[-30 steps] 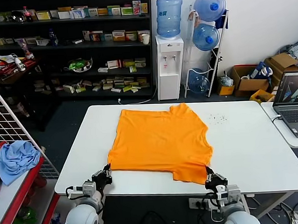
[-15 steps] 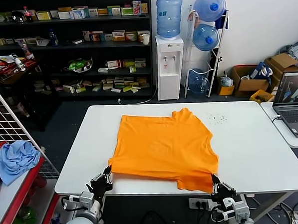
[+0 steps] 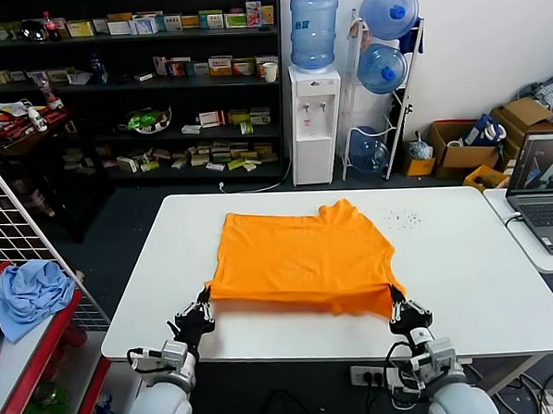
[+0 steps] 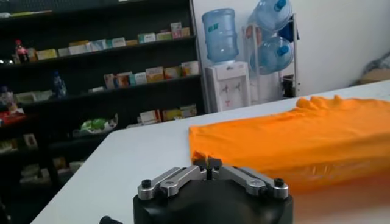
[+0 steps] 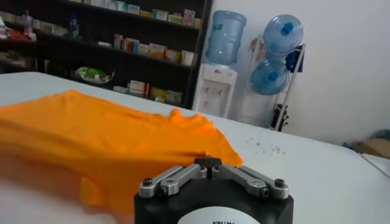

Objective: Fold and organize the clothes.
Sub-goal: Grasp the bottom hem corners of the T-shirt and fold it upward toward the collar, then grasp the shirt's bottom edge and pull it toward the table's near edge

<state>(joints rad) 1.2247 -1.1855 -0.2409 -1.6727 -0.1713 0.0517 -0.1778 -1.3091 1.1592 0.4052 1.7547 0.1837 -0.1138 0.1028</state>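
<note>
My left gripper [image 3: 203,298] and right gripper [image 3: 394,298] each pinched 1 near corner of the T-shirt [image 3: 300,254], which lay on the table [image 3: 466,280] with its near hem raised. To fold cleanly, I judged both corners should travel level and together toward the shirt's far side, keeping the hem taut.

Head overhead; wrists low, table-level

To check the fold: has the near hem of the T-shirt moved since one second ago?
Yes. The T-shirt's near hem has moved away from the table's near edge, toward the shirt's far side.
</note>
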